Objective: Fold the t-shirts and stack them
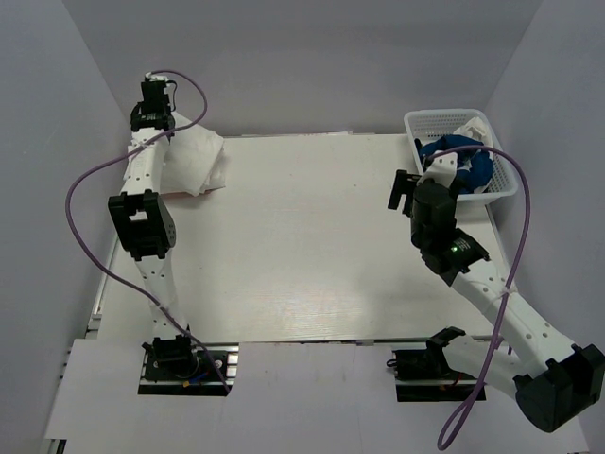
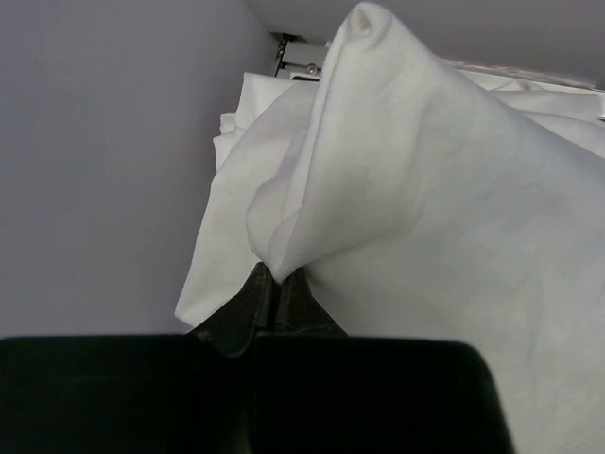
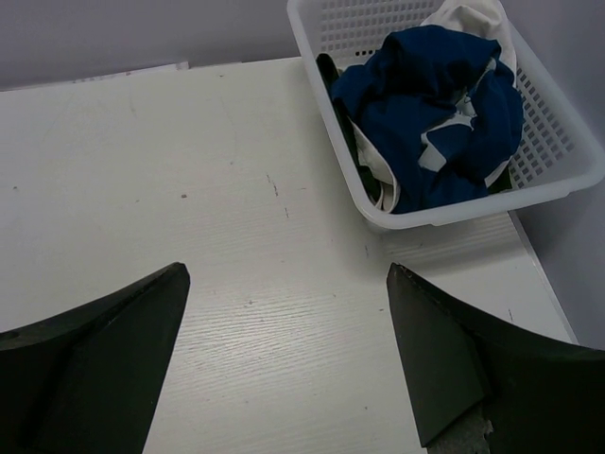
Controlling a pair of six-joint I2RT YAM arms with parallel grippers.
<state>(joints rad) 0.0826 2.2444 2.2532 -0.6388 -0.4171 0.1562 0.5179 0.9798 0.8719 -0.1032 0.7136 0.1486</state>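
Observation:
A folded white t-shirt (image 1: 198, 163) lies at the far left of the table. My left gripper (image 1: 156, 128) is over its left edge and shut on a fold of that white cloth (image 2: 416, 189); the jaws (image 2: 278, 282) pinch the cloth's hanging tip. A royal blue t-shirt (image 1: 468, 163) lies crumpled in the white basket (image 1: 444, 121) at the far right, and it also shows in the right wrist view (image 3: 425, 104). There, white cloth (image 3: 468, 19) and a dark green sliver (image 3: 342, 128) lie beside it. My right gripper (image 1: 421, 182) is open and empty above bare table, just left of the basket (image 3: 454, 213).
Grey walls close in the table on the left, back and right. A metal bracket (image 2: 301, 57) shows at the far table edge behind the white shirt. A purple cable loops by each arm. The arm bases sit at the near edge.

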